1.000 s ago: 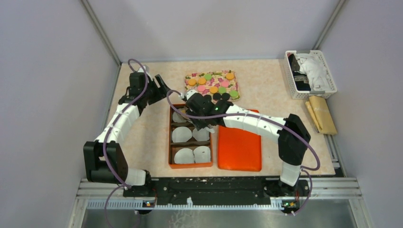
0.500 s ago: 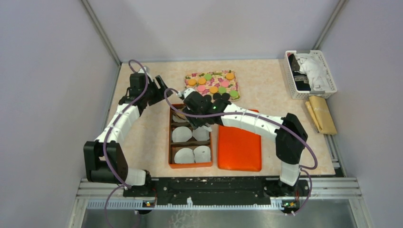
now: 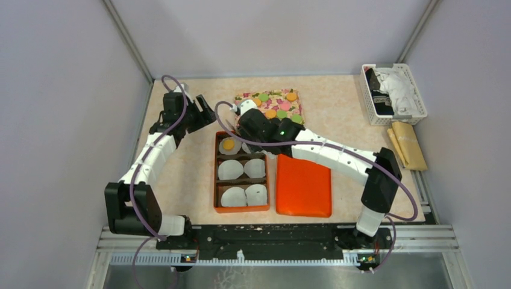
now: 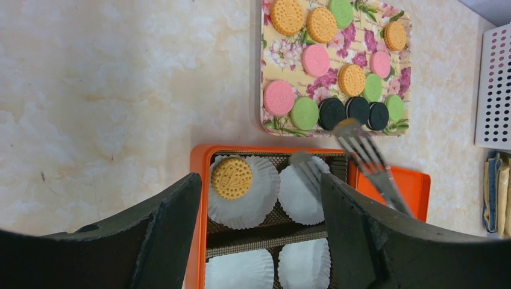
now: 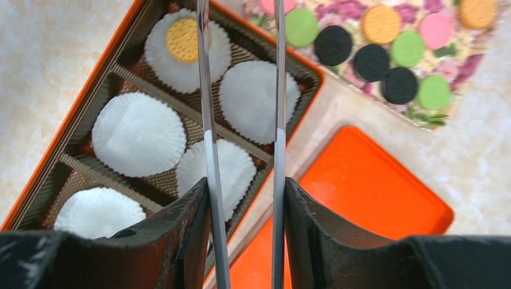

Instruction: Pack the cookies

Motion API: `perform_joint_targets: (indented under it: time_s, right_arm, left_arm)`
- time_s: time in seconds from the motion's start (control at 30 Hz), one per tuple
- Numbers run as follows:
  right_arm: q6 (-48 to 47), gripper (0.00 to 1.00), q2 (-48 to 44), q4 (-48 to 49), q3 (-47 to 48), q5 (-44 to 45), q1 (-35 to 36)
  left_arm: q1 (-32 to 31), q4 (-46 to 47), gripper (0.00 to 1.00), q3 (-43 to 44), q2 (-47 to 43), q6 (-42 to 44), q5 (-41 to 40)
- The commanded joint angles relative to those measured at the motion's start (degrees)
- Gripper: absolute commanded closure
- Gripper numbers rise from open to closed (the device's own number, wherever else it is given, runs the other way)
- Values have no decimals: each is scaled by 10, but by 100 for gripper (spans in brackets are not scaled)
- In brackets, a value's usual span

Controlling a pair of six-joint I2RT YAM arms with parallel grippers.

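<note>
Several cookies (image 3: 271, 107) in orange, pink, green and black lie on the floral board (image 4: 283, 51). One orange cookie (image 3: 228, 144) lies in the far-left paper cup of the orange box (image 3: 216, 180); it also shows in the left wrist view (image 4: 232, 178) and the right wrist view (image 5: 182, 40). My right gripper (image 3: 253, 123) is shut on metal tongs (image 5: 208, 120), above the box's far end near the board. The tongs (image 4: 367, 159) are spread and hold nothing. My left gripper (image 3: 202, 111) is open and empty, left of the board, above the box's far-left corner.
The orange lid (image 3: 303, 186) lies right of the box. Several empty white paper cups (image 5: 138, 135) fill the other compartments. A white basket (image 3: 393, 93) and a tan packet (image 3: 408, 144) are at the far right.
My right gripper has drawn back from over the box's far compartment toward the board. The orange cookie now shows lying in the far-left cup. The left arm has hardly moved.
</note>
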Motion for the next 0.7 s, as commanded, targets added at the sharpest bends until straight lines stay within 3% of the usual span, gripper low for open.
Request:
perform_joint_targets:
  time_s: [0.0, 0.2, 0.67]
  right_arm:
    - [-8, 58, -46, 11, 11, 79, -15]
    - [-4, 58, -39, 27, 1, 60, -77]
    - [-22, 60, 126, 51, 101, 16, -162]
  left_arm:
    - [1, 17, 21, -1, -19, 6, 1]
    - [1, 19, 21, 2, -12, 1, 11]
    - [1, 14, 21, 2, -7, 7, 4]
